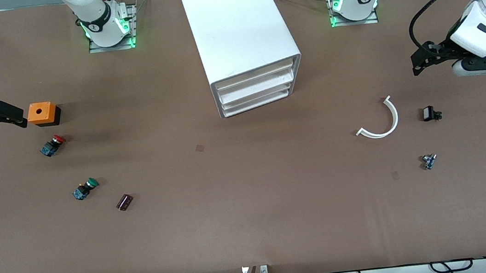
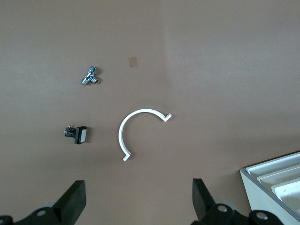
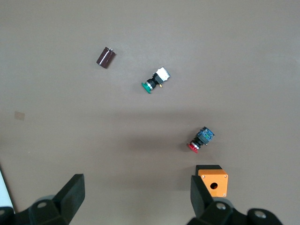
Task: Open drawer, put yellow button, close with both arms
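The white cabinet (image 1: 239, 30) stands at the middle of the table, its front toward the front camera. Its topmost drawer (image 1: 256, 72) is shut, like the two below it. A corner of the cabinet shows in the left wrist view (image 2: 276, 185). The yellow button is in view. My left gripper (image 1: 416, 64) (image 2: 138, 199) is open and empty above the table at the left arm's end. My right gripper (image 1: 13, 116) (image 3: 136, 197) is open and empty at the right arm's end, beside the yellow button (image 1: 42, 114) (image 3: 213, 182).
A red-capped button (image 1: 53, 145) (image 3: 200, 139), a green-capped button (image 1: 85, 188) (image 3: 154, 81) and a dark cylinder (image 1: 124, 202) (image 3: 106, 56) lie near the right gripper. A white curved piece (image 1: 393, 110) (image 2: 140, 131), a black switch (image 1: 430, 113) (image 2: 77, 134) and a metal fitting (image 1: 429, 161) (image 2: 90, 76) lie near the left gripper.
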`<state>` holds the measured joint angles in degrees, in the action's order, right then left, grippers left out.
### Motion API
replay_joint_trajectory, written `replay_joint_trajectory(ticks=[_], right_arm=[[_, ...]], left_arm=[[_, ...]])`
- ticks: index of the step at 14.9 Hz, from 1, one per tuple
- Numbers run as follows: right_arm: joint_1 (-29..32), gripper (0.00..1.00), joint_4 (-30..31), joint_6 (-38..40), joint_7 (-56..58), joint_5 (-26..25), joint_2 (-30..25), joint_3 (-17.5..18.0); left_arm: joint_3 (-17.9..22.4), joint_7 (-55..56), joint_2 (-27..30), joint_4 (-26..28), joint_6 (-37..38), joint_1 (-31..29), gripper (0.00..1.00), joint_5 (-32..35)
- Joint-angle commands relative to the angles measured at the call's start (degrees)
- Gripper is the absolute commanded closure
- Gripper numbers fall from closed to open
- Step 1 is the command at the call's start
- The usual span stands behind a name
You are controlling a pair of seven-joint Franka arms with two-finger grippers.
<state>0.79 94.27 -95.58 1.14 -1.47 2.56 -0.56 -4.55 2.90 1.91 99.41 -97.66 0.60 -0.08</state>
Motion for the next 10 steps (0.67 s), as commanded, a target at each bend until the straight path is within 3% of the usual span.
replay_joint_trajectory(ticks=[1, 10], right_arm=[[-0.61, 0.0, 0.39, -0.22, 0.18, -1.0, -0.63, 0.29], [-0.43, 0.0, 0.57, 0.31, 0.27, -1.0, -1.24, 0.12]], left_arm=[[0.07, -1.32, 1.43, 0.7, 1.15, 0.01, 0.0, -0.8], [-0.72, -1.14, 1.43, 0.52, 2.12, -0.08, 0.0, -0.71]])
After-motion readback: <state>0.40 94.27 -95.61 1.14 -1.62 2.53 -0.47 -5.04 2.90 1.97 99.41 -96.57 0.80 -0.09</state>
